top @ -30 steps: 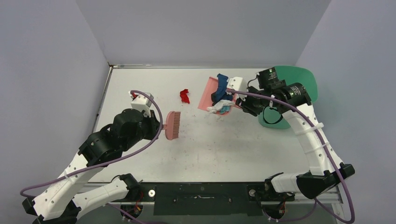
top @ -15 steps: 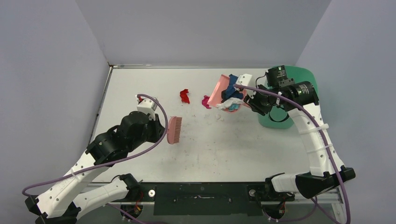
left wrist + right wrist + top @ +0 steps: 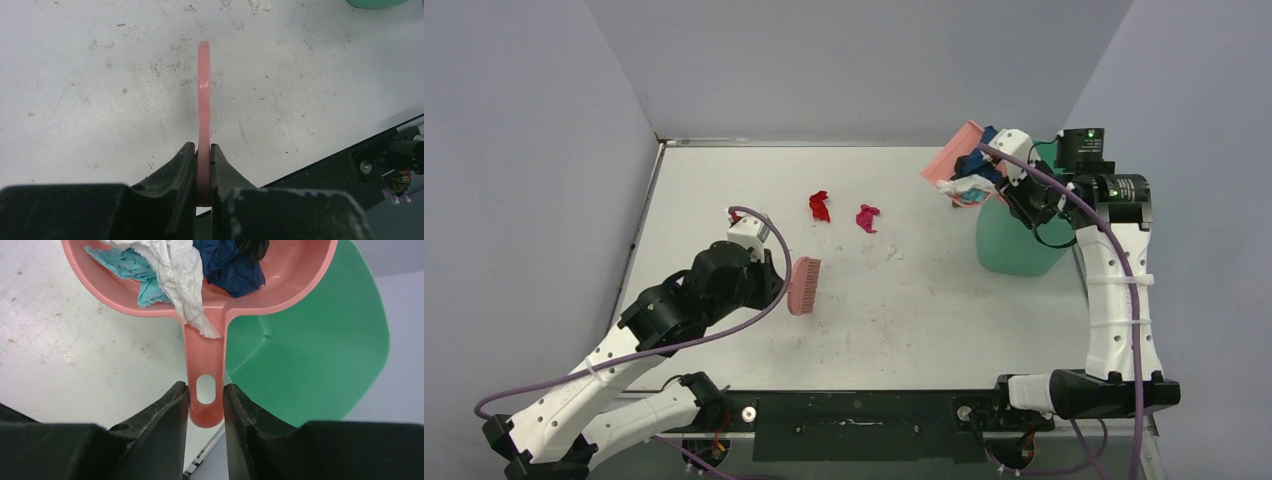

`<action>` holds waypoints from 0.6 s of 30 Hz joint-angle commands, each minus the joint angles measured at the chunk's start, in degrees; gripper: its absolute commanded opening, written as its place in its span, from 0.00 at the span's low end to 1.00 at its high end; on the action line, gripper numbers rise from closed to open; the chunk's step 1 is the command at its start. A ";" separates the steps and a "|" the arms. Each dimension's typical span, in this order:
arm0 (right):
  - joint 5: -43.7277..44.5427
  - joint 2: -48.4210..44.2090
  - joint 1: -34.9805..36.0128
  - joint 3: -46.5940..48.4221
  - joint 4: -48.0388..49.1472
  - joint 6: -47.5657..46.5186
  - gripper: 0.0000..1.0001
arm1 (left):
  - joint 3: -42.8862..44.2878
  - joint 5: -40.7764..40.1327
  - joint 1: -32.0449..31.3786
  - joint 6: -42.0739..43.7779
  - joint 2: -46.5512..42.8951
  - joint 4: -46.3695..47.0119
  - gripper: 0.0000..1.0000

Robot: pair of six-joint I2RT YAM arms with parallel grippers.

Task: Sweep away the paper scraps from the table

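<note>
**Some scraps lie loose on the table while a loaded dustpan hangs at the bin**

Most of the paper scraps are off the table [image 3: 904,320] and riding in the pink dustpan [image 3: 280,285]: a white one [image 3: 175,270], a cyan one [image 3: 132,265] and a dark blue one [image 3: 232,267]. The right gripper [image 3: 206,390] pinches the pan's handle and holds it raised at the near rim of the green bin [image 3: 320,350], with the scoop mostly over the tabletop, not over the bin's mouth.

This looks like the emptying step. The next move, I'd say, calls for carrying the pan fully over the opening and tipping it so the load slides out. The white scrap droops over the lip by the handle and could drop short.

A red scrap [image 3: 820,206], a magenta scrap [image 3: 867,217] and a tiny white bit [image 3: 892,253] sit out in mid-table. The left gripper [image 3: 203,150] is clamped on the pink brush [image 3: 203,90], well apart from them, raised over the near part of the table. They would need another sweep.
</note>
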 commanded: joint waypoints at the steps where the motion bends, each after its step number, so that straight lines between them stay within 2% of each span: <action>1: -1.97 0.68 -5.48 3.10 4.28 -0.06 0.05 | -0.17 1.43 0.29 0.88 -0.61 3.87 0.00; 13: -4.84 7.28 -22.13 6.12 5.70 -5.88 0.05 | -3.49 2.01 0.64 1.45 -1.97 4.55 0.00; 18: -1.84 8.43 -25.31 7.11 5.92 -9.67 0.05 | -4.13 2.42 0.90 2.11 -1.96 5.24 0.00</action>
